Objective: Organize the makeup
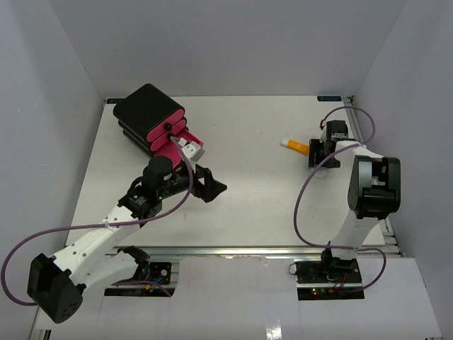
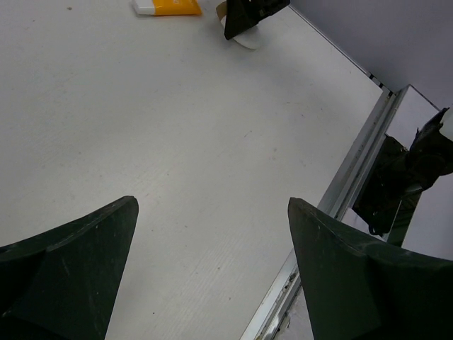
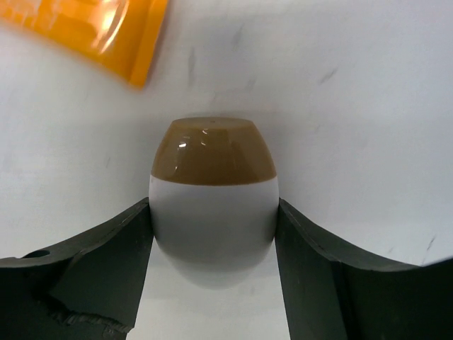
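Could pop the white puff (image 3: 214, 205) forward out of the right jaws, pressed on its rounded flanks near the right edge of the counter (image 1: 255, 205) just beside the orange tube (image 3: 92, 32), if squeezed harder or lifted fast; left jaws spread wide, holding nothing.

Matt table, glossy tube, smooth puff

The white table (image 3: 354, 106) is finished matt and faintly scuffed; the orange tube (image 3: 92, 32) is seen in glossy plastic, the white oval puff (image 3: 214, 212) smooth with a shiny brown tip, the right gripper (image 3: 212, 209) fingers (image 3: 99, 269) in matt black plastic.
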Controlling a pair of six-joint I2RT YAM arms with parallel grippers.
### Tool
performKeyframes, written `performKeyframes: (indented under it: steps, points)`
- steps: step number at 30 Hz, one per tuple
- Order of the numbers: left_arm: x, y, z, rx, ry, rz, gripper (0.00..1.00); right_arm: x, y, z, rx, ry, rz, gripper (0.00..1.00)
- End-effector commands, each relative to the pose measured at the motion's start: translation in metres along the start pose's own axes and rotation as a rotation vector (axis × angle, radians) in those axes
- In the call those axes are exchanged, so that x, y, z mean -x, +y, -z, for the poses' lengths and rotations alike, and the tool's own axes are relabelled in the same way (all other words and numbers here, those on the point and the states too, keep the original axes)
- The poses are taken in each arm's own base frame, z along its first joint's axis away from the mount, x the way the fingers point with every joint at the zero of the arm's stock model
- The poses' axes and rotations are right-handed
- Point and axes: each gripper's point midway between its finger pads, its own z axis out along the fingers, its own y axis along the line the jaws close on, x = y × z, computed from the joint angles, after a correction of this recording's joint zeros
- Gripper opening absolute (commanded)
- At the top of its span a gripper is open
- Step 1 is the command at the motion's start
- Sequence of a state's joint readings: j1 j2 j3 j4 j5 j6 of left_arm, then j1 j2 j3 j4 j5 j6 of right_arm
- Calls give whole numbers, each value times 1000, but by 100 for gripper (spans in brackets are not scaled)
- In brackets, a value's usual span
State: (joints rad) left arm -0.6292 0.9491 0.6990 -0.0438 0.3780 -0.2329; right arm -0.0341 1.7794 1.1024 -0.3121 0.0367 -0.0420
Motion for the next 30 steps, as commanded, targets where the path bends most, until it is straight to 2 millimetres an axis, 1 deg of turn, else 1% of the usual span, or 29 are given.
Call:
performKeyframes:
  steps: [1,2,3,4,6,7,9,10,12,13,15,17,19,24,27,30]
  points:
    - [22,-31,0,-165,-107,71,98,13,55,79,329,-215,288,18]
    - [23,-40,-1,-213,-113,149,98,14,66,96,389,-269,346,18]
    - [18,-43,-4,-238,-106,213,98,17,87,127,501,-363,412,18]
    - [22,-46,-11,-274,-133,255,98,10,96,140,561,-395,469,18]
    - [23,-52,-21,-306,-134,382,98,-1,112,172,651,-487,599,18]
    - [26,-53,-29,-301,-140,399,98,-11,123,187,719,-524,648,20]
    - [31,-65,-47,-309,-133,397,98,-27,139,206,842,-574,700,23]
    - [32,-68,-55,-302,-128,393,98,-32,143,217,867,-608,744,23]
    - [42,-82,-68,-312,-130,383,98,-35,149,233,905,-654,791,24]
    - [36,-85,-79,-307,-110,391,98,-38,150,239,914,-668,807,24]
    - [41,-92,-89,-314,-113,393,98,-41,151,243,918,-685,835,24]
    - [42,-96,-100,-301,-107,393,98,-44,152,246,914,-698,854,24]
    - [44,-103,-107,-307,-109,392,98,-46,152,249,913,-710,863,23]
    - [28,-111,-131,-299,-62,408,98,-48,152,250,905,-720,878,23]
    - [29,-118,-144,-300,-55,405,98,-49,152,250,900,-725,884,23]
    - [22,-119,-160,-280,-32,405,97,-49,151,250,892,-729,889,24]
